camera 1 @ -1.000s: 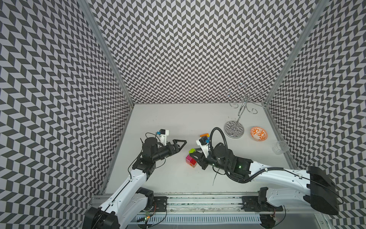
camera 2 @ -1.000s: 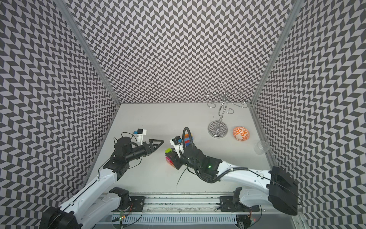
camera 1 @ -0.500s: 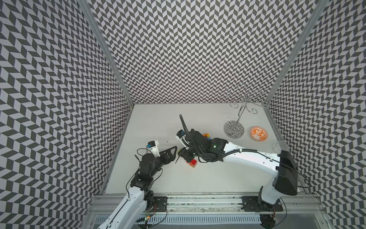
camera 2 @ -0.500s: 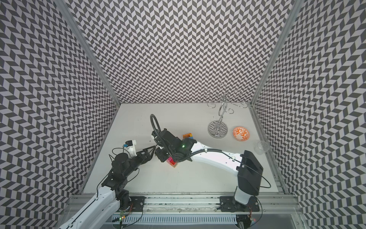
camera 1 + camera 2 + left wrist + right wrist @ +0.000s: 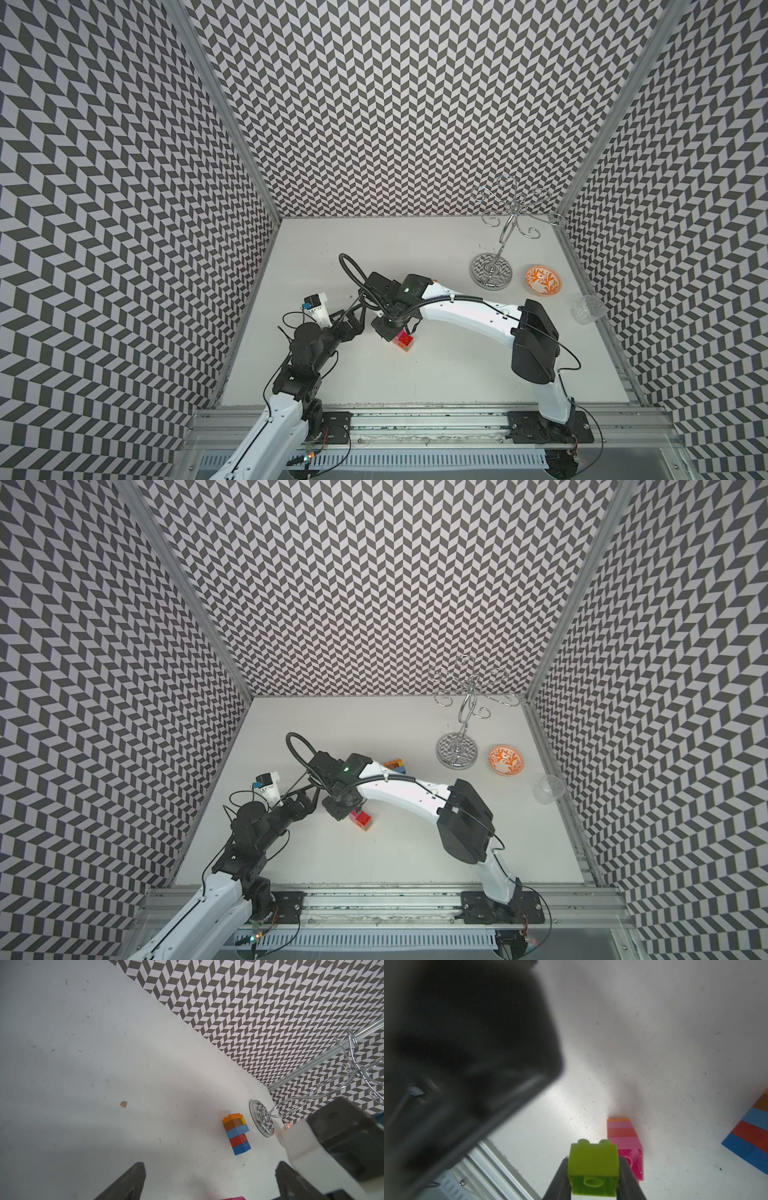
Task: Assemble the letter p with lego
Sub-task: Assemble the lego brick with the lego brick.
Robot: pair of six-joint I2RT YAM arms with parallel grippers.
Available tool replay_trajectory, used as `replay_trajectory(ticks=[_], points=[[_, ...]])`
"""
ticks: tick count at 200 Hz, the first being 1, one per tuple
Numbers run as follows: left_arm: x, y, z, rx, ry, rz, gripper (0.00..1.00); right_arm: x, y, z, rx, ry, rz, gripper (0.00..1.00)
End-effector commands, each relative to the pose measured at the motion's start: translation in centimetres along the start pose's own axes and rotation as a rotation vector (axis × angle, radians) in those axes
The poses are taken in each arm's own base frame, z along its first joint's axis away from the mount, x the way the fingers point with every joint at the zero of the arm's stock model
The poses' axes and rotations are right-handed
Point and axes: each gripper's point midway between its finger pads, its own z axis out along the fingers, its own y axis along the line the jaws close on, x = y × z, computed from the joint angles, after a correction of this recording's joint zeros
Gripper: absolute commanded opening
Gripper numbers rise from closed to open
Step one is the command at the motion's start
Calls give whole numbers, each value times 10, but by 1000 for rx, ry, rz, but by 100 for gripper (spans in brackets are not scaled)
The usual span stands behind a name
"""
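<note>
The lime brick (image 5: 592,1165) is held in the R gripper (image 5: 593,1167), jaws closed narrow on its two sides, hollow underside turned to the wrist cam. It is hung just beside the pink-orange stack (image 5: 625,1140). In a top view that pink-orange stack (image 5: 404,340) is found near the middle of the table (image 5: 457,374). The orange-blue stack (image 5: 395,766) is stood at approx. 1 o'clock from it. The L gripper (image 5: 303,802) is spread fully wide & empty, at approx. 9 o'clock of the pink-orange stack, close to the R wrist.

Risks, as judged: the pink-orange stack isn't braced, so it could be shoved or tipped if the brick is pressed on off-centre. Studs could be missed, since the joint is hidden from above by the wrist. A knock between the arms is possible, given how near they're placed.

Vs. 1 s ago: the R elbow has been raised & its wrist swung toward 9 o'clock. The L gripper has been drawn back toward 7 o'clock. The orange-blue stack is unmoved.
</note>
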Motion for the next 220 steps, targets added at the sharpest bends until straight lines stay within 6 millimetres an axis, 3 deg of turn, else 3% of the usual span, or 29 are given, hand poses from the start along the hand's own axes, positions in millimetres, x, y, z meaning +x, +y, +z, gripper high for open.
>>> replay_trajectory(ticks=[1, 122, 182, 220], points=[[-6, 1, -3, 1, -28, 13, 100, 14, -10, 0, 52, 76, -23, 0], [-6, 3, -5, -1, -30, 9, 100, 26, -29, 14, 87, 153, -19, 0], [-6, 2, -5, 7, -30, 10, 100, 13, -24, -16, 61, 77, -7, 0], [-6, 1, -5, 12, -29, 10, 100, 14, -32, -19, 68, 75, 10, 0]])
